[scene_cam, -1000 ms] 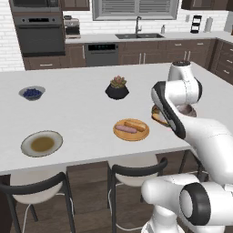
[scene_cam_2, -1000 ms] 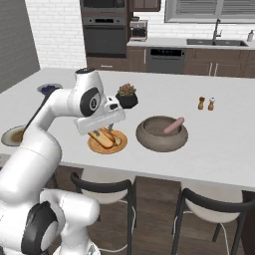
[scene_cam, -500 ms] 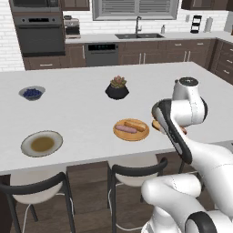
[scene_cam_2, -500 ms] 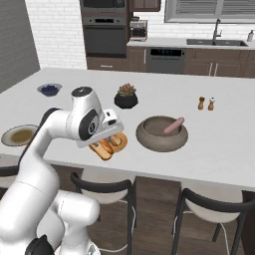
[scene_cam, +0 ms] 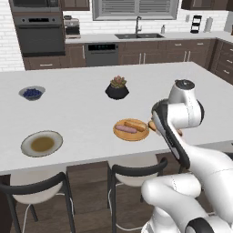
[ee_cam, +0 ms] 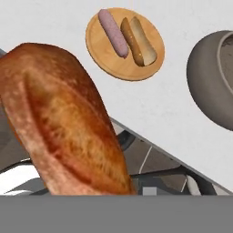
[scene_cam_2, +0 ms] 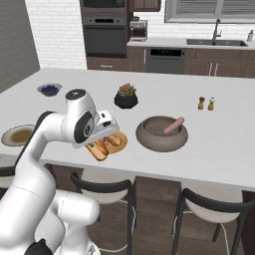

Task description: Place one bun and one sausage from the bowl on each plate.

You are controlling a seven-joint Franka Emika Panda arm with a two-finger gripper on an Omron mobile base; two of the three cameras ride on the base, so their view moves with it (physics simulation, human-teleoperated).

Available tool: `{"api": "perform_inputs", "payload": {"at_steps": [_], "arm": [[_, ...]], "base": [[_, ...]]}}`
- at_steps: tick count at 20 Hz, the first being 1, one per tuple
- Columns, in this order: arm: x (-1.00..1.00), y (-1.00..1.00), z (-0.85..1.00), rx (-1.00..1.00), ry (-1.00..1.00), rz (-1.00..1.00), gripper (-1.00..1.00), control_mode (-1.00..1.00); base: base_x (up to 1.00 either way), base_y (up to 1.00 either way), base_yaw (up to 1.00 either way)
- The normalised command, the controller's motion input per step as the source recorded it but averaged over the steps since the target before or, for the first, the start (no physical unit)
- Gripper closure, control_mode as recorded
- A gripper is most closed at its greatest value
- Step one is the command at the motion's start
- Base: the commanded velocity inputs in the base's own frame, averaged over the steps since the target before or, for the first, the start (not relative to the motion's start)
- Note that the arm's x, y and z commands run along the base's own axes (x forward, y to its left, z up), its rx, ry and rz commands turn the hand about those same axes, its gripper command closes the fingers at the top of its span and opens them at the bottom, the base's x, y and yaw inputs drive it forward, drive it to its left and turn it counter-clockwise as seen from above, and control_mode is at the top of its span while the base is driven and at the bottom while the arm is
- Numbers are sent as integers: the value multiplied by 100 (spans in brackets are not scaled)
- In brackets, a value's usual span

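Looming bun (ee_cam: 63,123) in hand view, sausage (scene_cam_2: 173,125) in bowl (scene_cam_2: 162,133) from right base

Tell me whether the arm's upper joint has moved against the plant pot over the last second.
Yes. It has swung back from the plant pot toward the counter's near edge, in the right base view.

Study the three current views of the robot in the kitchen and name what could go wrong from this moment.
1. The golden-tan bun fills the hand view close to the camera, apparently carried above the counter's front edge; a slip could send it to the floor.
2. The round orange-tan plate already holds a bun and a pink sausage; unloading there would double up.
3. The grey-rimmed, olive-centred plate lies far left, so the carry is long.
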Motion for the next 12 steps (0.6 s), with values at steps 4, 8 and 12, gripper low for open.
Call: {"api": "perform_inputs", "payload": {"at_steps": [4, 8, 12], "arm": [[0, 0, 0, 0, 0, 0, 100, 100], [0, 0, 0, 0, 0, 0, 100, 100], [0, 0, 0, 0, 0, 0, 100, 100]], "base": [[6, 99, -14], [27, 100, -5], [34, 100, -1]]}}
